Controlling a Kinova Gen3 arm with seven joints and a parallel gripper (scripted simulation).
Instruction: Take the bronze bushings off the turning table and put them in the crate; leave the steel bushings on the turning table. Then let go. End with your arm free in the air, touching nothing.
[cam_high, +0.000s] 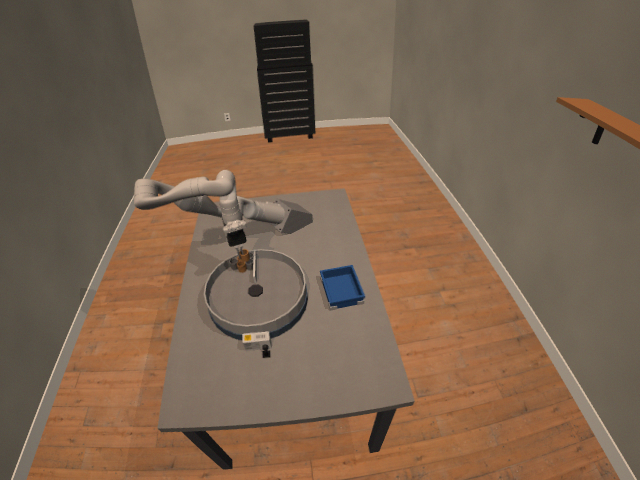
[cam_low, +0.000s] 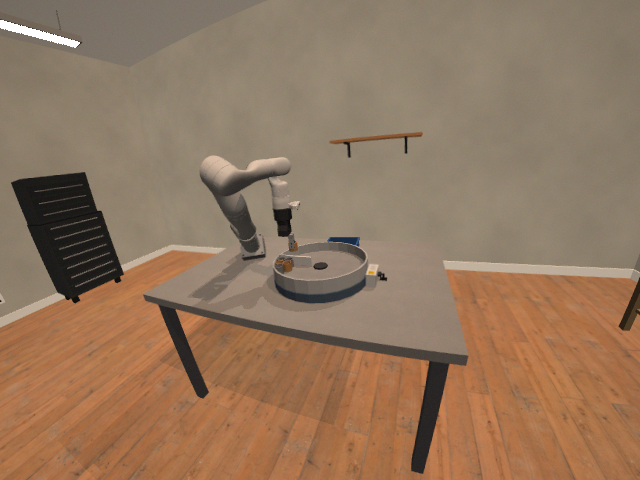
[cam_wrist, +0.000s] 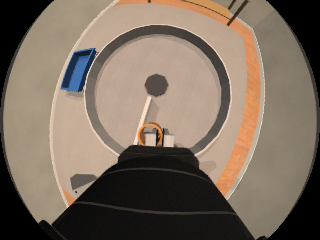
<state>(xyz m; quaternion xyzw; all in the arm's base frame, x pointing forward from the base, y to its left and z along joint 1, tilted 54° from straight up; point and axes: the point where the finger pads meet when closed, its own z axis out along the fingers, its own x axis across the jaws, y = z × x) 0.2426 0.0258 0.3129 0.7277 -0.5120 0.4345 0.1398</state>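
Observation:
The round turning table (cam_high: 255, 293) with a grey rim and a black hub (cam_high: 255, 290) sits mid-table; it also shows in the exterior view (cam_low: 320, 269) and the wrist view (cam_wrist: 158, 90). My gripper (cam_high: 241, 252) is over its far edge, shut on a bronze bushing (cam_low: 292, 242) and holding it a little above the rim. In the wrist view the bronze bushing (cam_wrist: 151, 132) shows as an orange ring at my fingertips. Another bronze bushing (cam_low: 283, 265) and small steel bushings (cam_low: 292, 261) lie below by a white divider bar (cam_high: 255, 267). The blue crate (cam_high: 341, 285) stands to the table's right, empty.
A small control box (cam_high: 255, 337) with a yellow label sits at the turning table's near edge. The arm's base (cam_high: 289, 217) is bolted at the table's far end. A black drawer cabinet (cam_high: 284, 80) stands at the back wall.

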